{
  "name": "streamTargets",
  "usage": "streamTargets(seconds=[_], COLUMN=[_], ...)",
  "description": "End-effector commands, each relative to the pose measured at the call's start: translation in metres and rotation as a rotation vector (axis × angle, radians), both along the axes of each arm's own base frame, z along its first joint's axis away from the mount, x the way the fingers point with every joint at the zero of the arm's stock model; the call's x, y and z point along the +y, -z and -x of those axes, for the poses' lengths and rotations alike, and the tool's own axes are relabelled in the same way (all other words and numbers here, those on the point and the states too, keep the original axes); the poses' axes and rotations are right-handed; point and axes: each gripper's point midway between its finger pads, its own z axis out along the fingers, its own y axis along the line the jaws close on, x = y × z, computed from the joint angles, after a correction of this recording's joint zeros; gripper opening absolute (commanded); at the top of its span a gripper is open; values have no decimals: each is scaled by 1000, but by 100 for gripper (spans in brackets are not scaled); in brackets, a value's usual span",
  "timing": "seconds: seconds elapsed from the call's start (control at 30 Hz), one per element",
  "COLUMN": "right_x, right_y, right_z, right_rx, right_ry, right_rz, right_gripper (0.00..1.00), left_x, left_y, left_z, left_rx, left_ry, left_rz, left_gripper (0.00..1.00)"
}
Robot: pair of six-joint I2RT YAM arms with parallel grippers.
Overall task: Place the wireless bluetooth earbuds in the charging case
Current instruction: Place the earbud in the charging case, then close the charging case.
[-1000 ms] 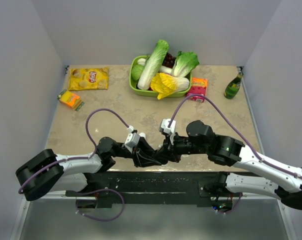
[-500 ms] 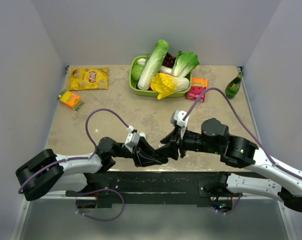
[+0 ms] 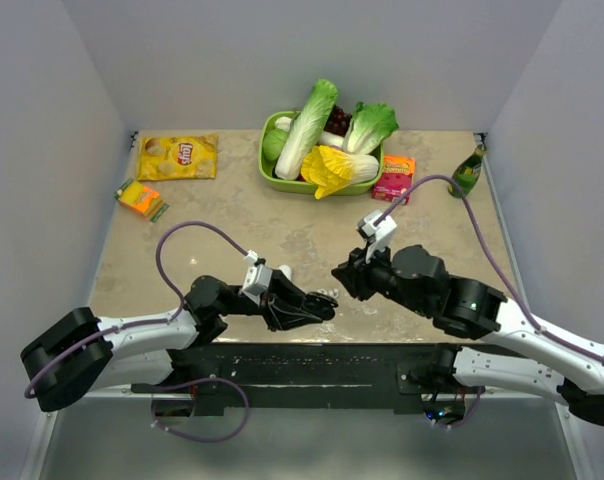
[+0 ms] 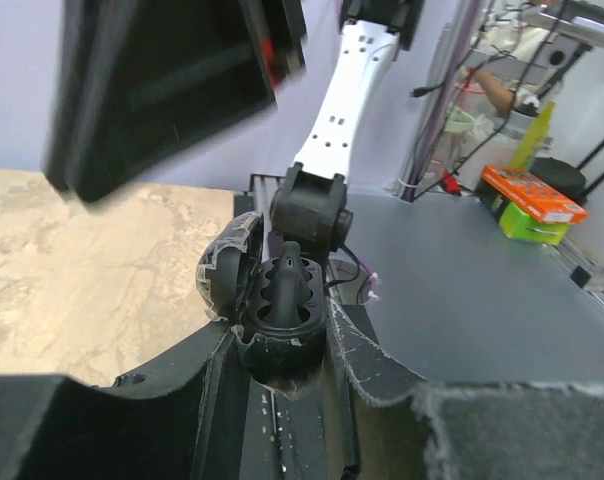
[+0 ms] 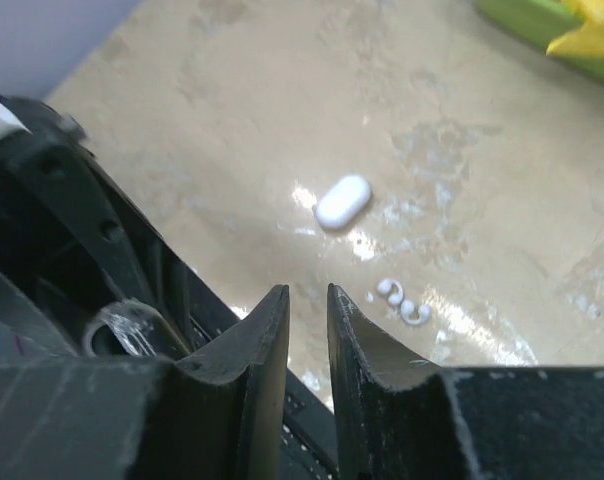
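Your right claw (image 5: 304, 292) hangs narrow and empty over the tabletop (image 5: 232, 100), likely lining up on the charging case (image 5: 342, 201) and nearby earbuds (image 5: 402, 300). Whether your left claw (image 4: 280, 335) holds anything, I cannot tell.

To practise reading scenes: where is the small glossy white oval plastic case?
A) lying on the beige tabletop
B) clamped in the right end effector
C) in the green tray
A: the white oval case lies on the beige tabletop, apart from the right end effector.

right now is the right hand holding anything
Empty: the right hand shows a narrow gap between its fingers, nothing in it.
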Motion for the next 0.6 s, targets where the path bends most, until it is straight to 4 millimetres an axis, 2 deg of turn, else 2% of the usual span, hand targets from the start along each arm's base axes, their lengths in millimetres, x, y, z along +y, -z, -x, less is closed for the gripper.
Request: streamTargets(seconds=[0.0, 0.17, 0.43, 0.57], right_x=[13, 22, 42, 45], right_y=[11, 11, 15, 16], right_z=[0, -1, 13, 16], right_rx=[55, 73, 93, 87], right_ry=[2, -3, -133, -163], right_rz=[-43, -57, -68, -66], right_gripper=[26, 30, 31, 33], left_x=[2, 4, 6, 8], left_y=[-8, -9, -8, -10], left_z=[-16, -21, -21, -22], left_rx=[-58, -67, -66, -64], left_ry=[-112, -147, -161, -172], left_rz=[26, 20, 26, 35], left_gripper=[0, 0, 0, 0])
